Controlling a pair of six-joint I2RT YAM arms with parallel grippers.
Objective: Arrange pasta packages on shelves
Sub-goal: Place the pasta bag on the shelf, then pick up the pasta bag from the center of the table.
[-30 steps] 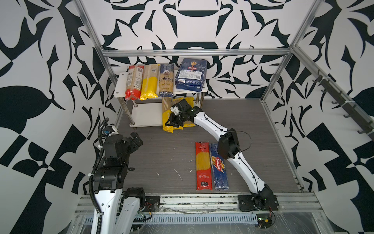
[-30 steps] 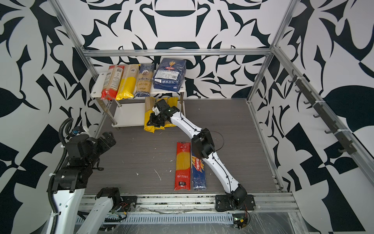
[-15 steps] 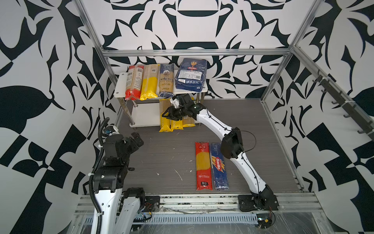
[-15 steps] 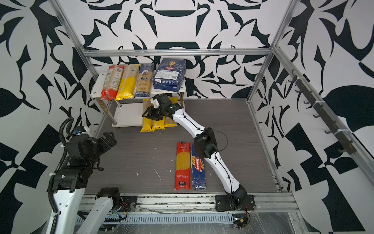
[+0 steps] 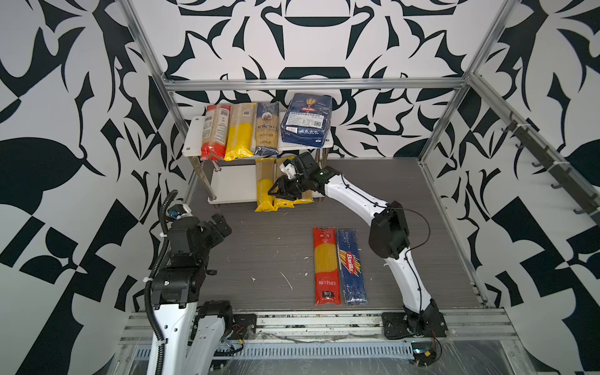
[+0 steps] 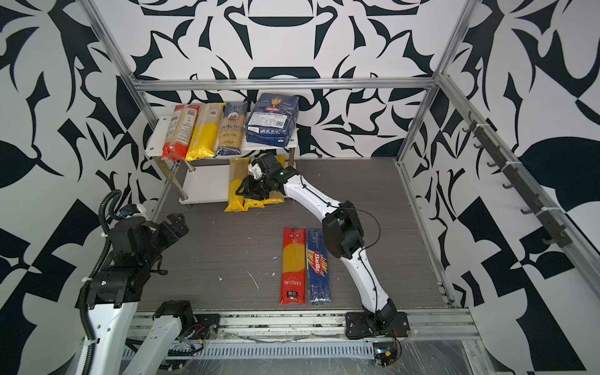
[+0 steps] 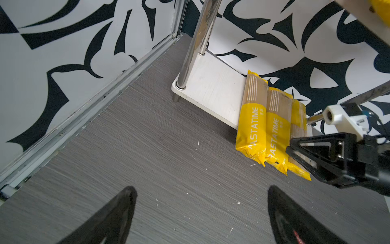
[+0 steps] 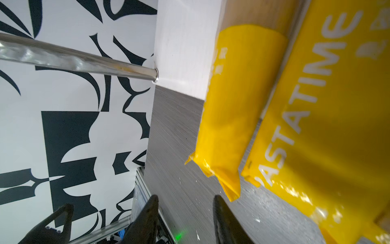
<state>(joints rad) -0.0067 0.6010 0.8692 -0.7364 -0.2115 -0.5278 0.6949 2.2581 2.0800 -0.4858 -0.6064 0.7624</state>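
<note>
Step, as I read it: right tool point(image 5: 278, 192) backing off after putting a pack on the shelves, lower board point(image 7: 213, 88).

- Right tool: jaws apart, nothing between them. The right wrist view shows only bare table point(image 8: 179, 131) in the gap. It hangs low, just beside and partly over the front ends of the yellow packs point(image 7: 272, 135).
- Left tool point(image 7: 200, 190): jaws wide apart, empty, over the table well short of the shelves.
- Three yellow packs lie side by side on the lower board. Their front ends overhang its edge and droop toward the table.
- Four packs lie on the top board point(image 5: 194, 136).
- Red pack point(image 5: 326, 266) and blue pack point(image 5: 352, 266) lie flat on the table, touching, near the right arm's elbow. Not shelved yet.

Doing it well:
- Pull the right tool straight back and up with jaws apart, so a finger does not hook a bag end and drag it off.
- Watch the chrome post point(image 7: 373, 92) close to the wrist.
- The overhang looks slippery. A short push inward on the ends may be worth it before leaving.
- Then take the red or blue pack by its middle, since a long bag sags if held at one end.
- Free space is on the lower board beside the yellow packs.
</note>
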